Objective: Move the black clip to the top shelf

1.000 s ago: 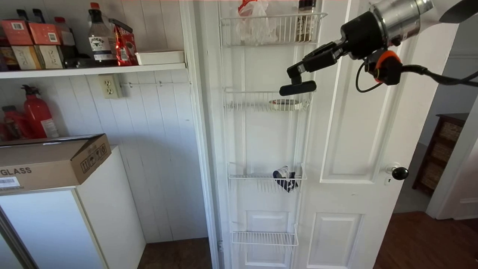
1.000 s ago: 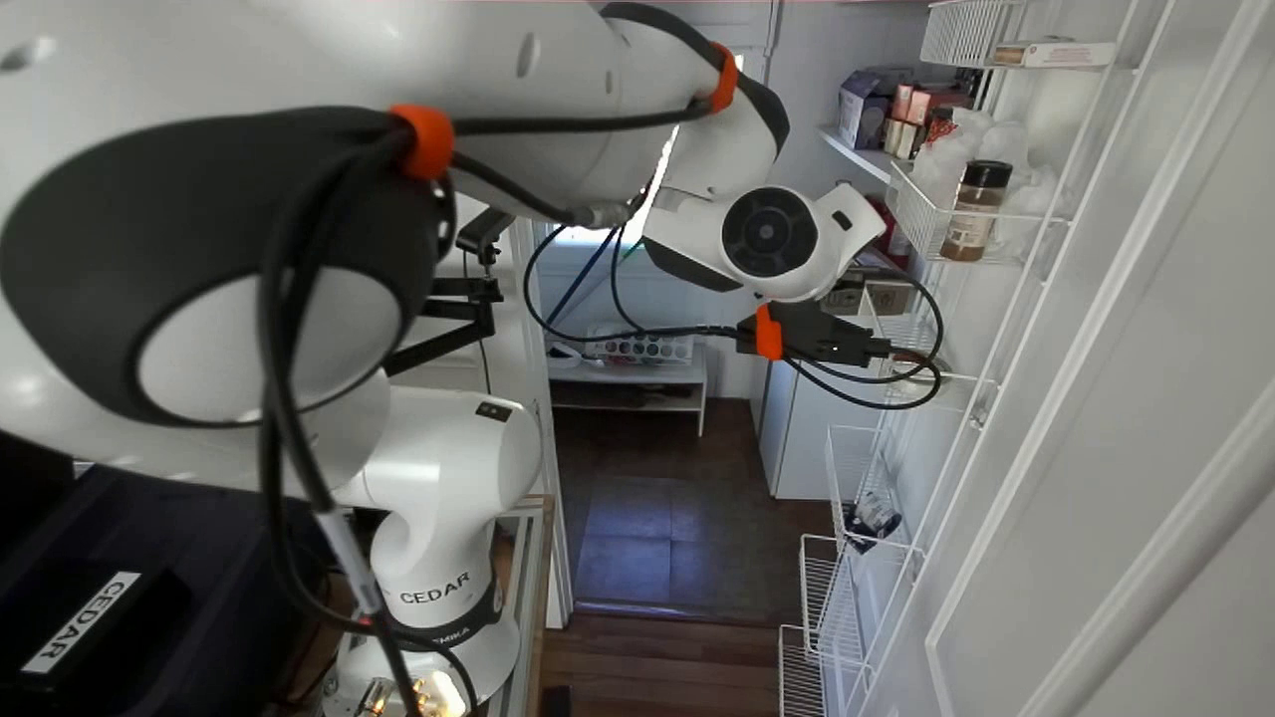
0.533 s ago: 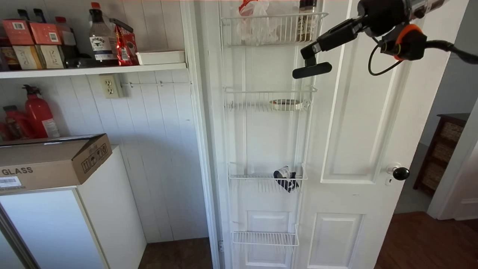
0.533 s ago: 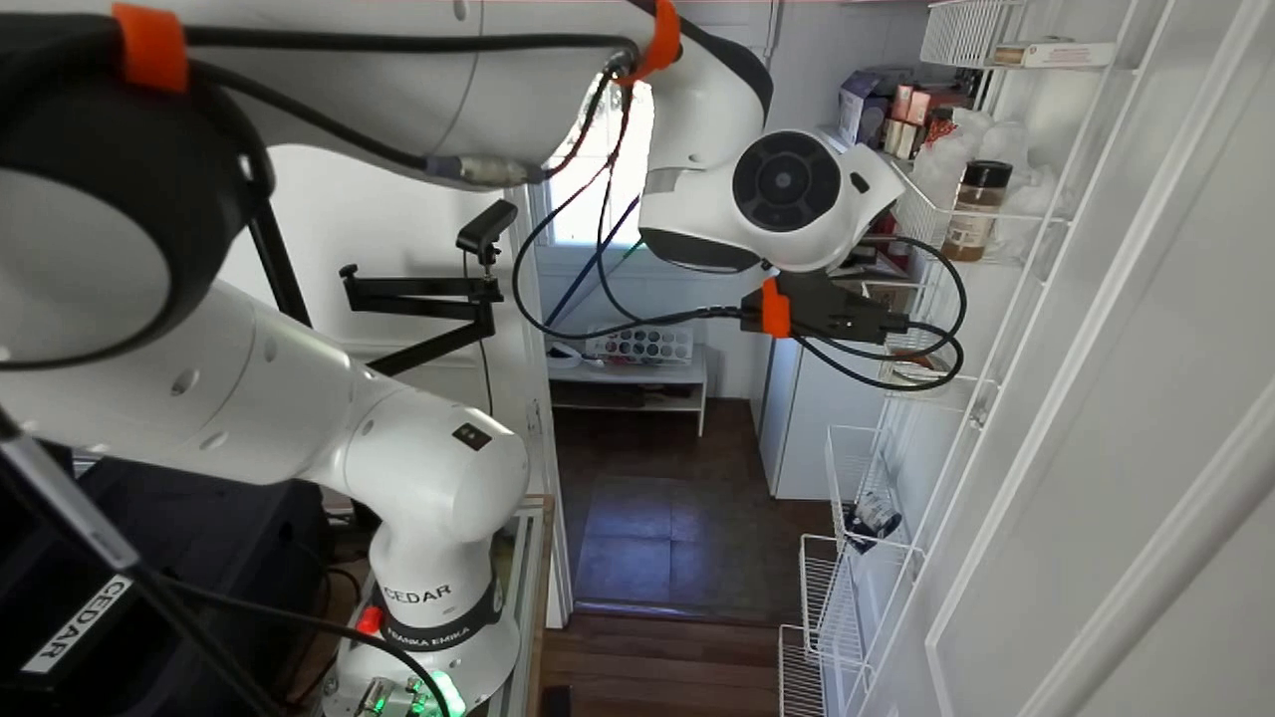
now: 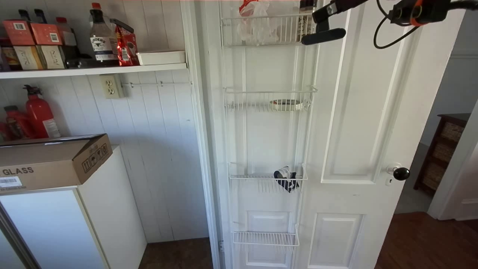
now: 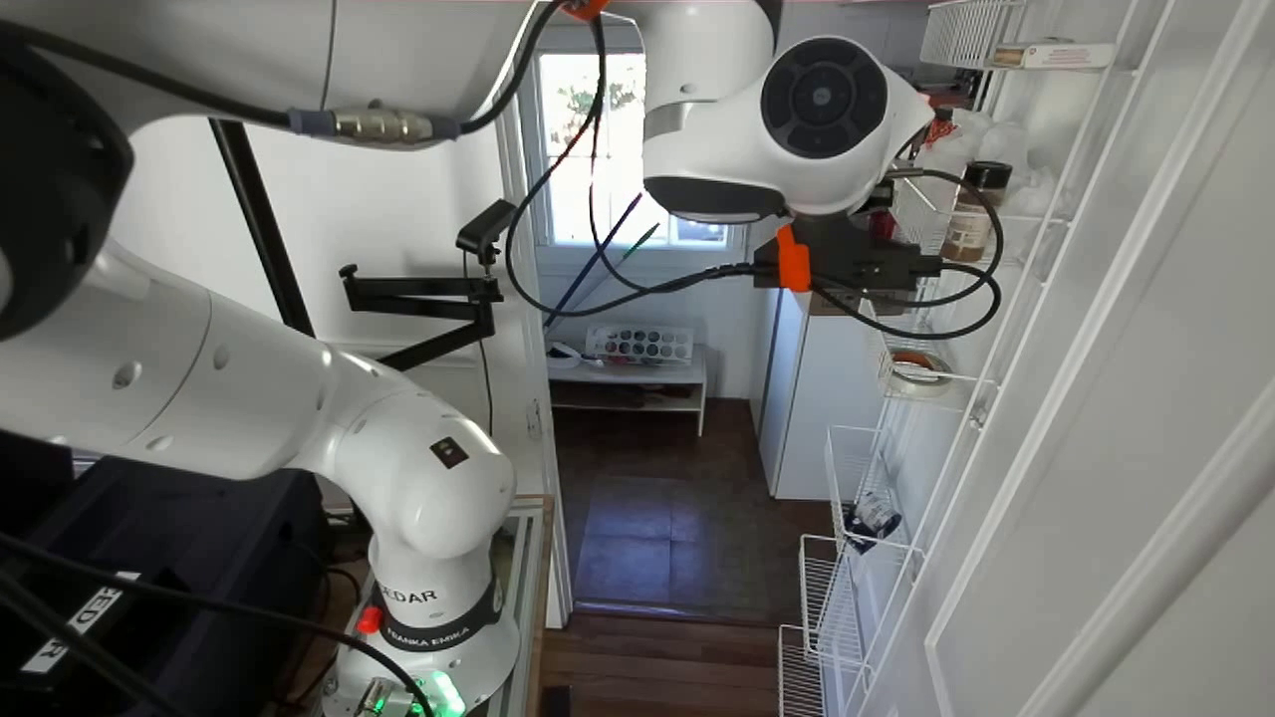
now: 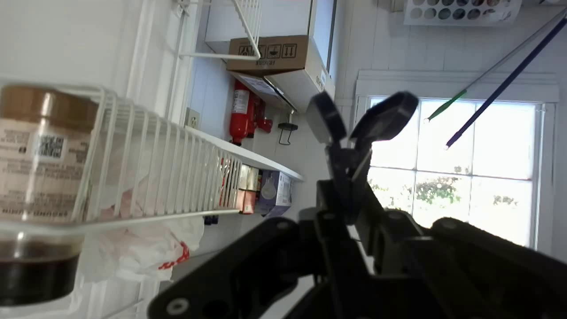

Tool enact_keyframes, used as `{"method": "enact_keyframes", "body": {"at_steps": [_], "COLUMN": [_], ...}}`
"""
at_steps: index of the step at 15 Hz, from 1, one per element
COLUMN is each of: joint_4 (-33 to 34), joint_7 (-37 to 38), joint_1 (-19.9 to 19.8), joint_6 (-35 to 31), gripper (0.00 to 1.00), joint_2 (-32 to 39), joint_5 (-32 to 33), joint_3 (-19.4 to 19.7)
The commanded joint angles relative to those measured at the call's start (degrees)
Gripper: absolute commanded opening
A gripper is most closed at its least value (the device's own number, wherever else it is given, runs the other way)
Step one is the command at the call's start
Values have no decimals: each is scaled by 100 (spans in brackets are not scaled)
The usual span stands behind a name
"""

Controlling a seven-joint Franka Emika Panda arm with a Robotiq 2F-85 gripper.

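You are pinching the clip [image 5: 323,36] in the gripper [image 5: 320,15], its fingers standing nearly together and the black bar hanging below their tips, so the grasp is looking done and the placing is waiting. In an exterior view the clip is overlapping the end of a basket [image 5: 269,16] where a jar [image 7: 40,177] is standing, yet the wrist view is showing a gap between clip and wires. That basket is also holding a bag [image 5: 257,27]. Above it, your top shelf [image 6: 961,40], taking that as the uppermost basket in sight, is carrying a flat box [image 6: 1056,55], the frame cutting off its upper part. Your next move is probably calling for more height, enough that the dangling bar is clearing the upper rim, then for going inward over the wires, lowering and letting go; the looping cable [image 6: 928,338] may be risking a snag on the rack. Lower down, a third basket [image 5: 254,91] is holding a ring [image 5: 286,107], perhaps tape, and a fourth basket [image 5: 246,177] a black-and-white thing [image 5: 286,183]. Farther off, a wall shelf [image 5: 93,70] is bearing bottles [image 5: 101,46] and boxes [image 5: 46,33], and a carton [image 5: 52,164] is sitting below on a cabinet [image 5: 108,194], its contents not showing
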State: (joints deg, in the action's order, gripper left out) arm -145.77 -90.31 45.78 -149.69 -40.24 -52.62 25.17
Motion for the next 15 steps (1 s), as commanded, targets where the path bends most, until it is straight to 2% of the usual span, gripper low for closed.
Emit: {"method": "enact_keyframes", "body": {"at_steps": [1, 3, 7, 11, 15], "joint_4": [408, 611, 999, 1434, 1815], "joint_7": [-552, -952, -1708, -2464, -2801], "joint_1": [-306, -406, -884, -1679, -2557], "joint_6": [343, 446, 699, 1068, 1666], "gripper": [4, 4, 4, 4, 4], "joint_2": [175, 340, 801, 1343, 1742], "joint_5": [-615, -1014, -1693, -2246, -2677], "joint_3": [-264, -390, -755, -1271, -1853]}}
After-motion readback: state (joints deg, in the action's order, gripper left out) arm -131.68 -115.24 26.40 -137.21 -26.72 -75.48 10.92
